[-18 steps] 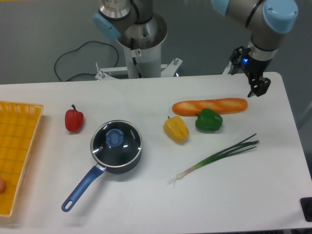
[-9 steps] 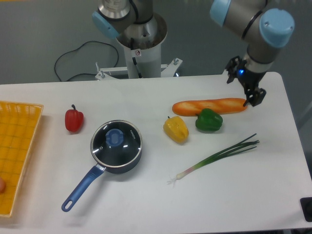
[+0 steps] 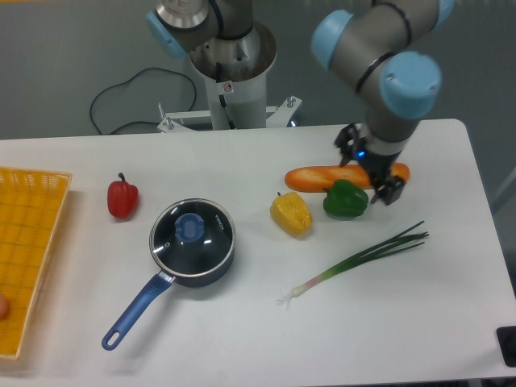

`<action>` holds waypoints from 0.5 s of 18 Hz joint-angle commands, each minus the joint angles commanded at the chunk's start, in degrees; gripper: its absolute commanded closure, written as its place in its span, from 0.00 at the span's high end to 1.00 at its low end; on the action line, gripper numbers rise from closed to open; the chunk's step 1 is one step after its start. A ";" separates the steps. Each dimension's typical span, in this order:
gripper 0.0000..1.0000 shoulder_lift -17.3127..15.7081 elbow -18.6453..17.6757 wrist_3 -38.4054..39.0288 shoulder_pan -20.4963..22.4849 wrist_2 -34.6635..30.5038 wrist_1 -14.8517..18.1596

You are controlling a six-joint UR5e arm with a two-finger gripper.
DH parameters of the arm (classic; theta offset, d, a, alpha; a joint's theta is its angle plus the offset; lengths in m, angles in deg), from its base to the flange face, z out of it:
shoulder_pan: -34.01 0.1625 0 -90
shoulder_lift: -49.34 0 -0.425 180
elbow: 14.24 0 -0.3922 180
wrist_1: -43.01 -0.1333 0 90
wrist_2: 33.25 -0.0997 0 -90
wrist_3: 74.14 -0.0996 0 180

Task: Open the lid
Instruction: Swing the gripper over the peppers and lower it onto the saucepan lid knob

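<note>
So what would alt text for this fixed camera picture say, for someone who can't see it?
A dark saucepan with its glass lid on sits on a white table, while the robot arm's end effector hangs far to the right over a baguette and green pepper. A yellow pepper, red pepper and spring onion lie around.

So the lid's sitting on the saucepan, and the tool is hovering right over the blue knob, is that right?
Not quite. The lid is sitting on the saucepan, but the tool is not over the blue knob. The camera view shows it far to the right, by the baguette and green pepper.
</note>
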 joint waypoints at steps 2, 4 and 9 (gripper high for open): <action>1.00 -0.09 0.09 0.09 -1.50 -0.01 0.09; 1.00 -0.18 0.61 0.96 -3.51 0.26 0.00; 1.00 -0.09 1.14 3.87 -6.77 0.52 0.00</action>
